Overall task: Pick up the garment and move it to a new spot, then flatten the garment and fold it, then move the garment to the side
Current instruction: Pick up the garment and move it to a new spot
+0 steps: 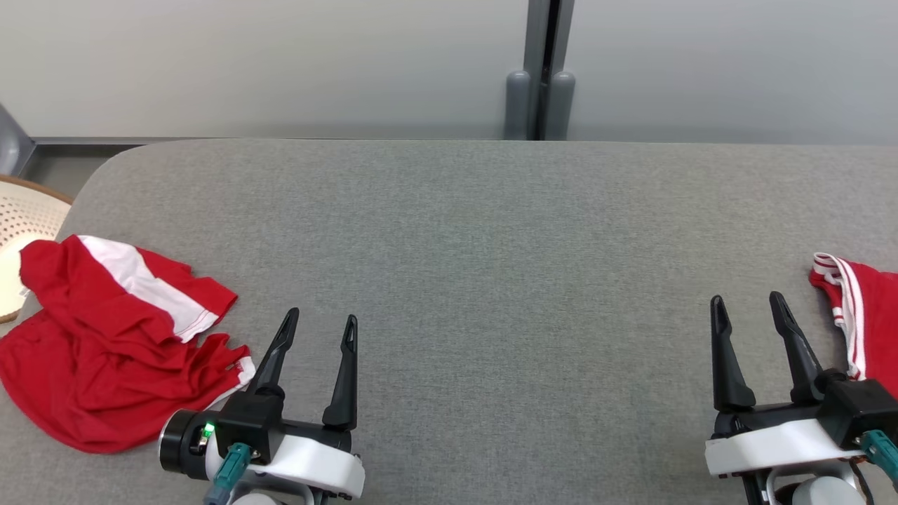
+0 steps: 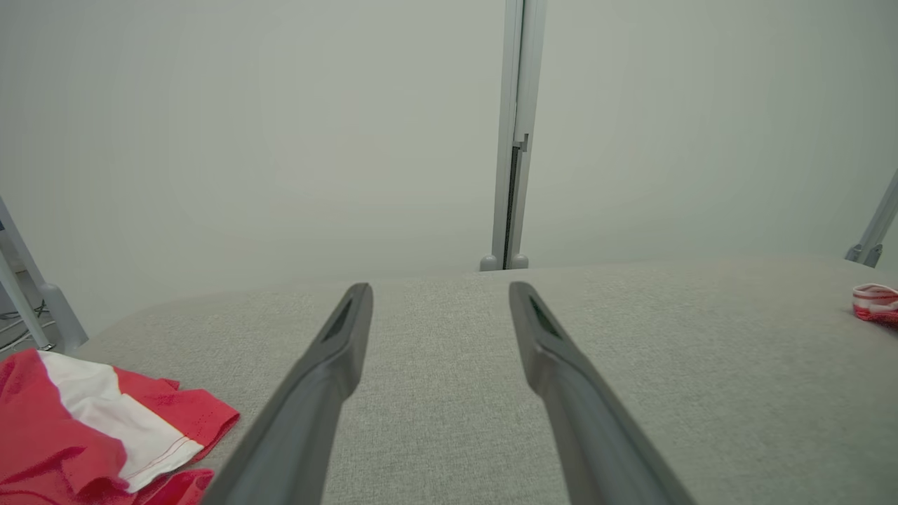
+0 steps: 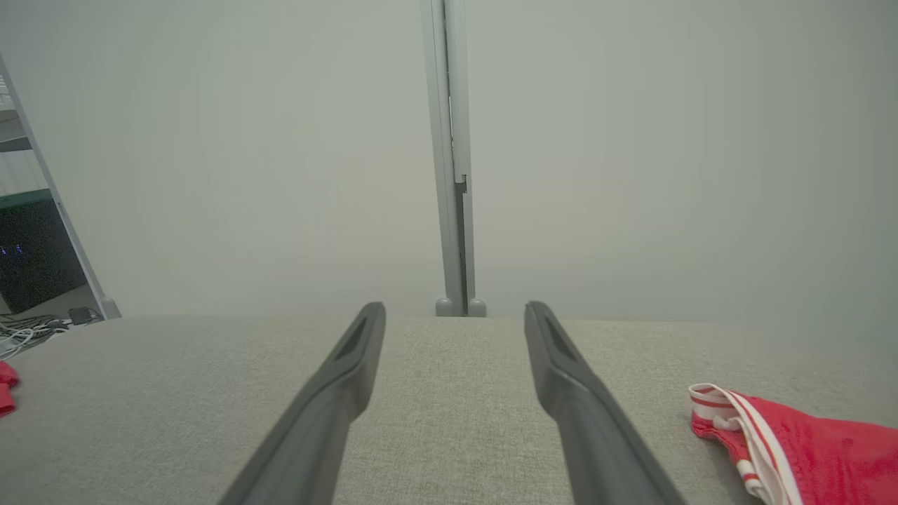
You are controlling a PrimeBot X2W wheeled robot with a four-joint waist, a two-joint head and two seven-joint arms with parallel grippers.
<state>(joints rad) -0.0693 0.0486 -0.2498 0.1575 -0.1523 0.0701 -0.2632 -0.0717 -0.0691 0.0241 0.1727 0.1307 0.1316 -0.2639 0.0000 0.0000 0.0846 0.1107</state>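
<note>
A crumpled red garment with a white band [image 1: 112,344] lies at the left end of the grey fabric surface [image 1: 491,245]; the left wrist view catches it low on the left [image 2: 91,428]. My left gripper [image 1: 321,324] hovers just to its right, open and holding nothing, fingers [image 2: 330,365] apart. A second red garment with white striped trim [image 1: 859,315] lies at the right edge, seen also in the right wrist view [image 3: 793,442]. My right gripper [image 1: 747,303] stands open and empty just left of it.
A pale perforated basket [image 1: 21,217] with a wooden rim sits off the surface's left end. A grey wall with a vertical post [image 1: 544,70] backs the surface. Bare grey fabric stretches between the two grippers.
</note>
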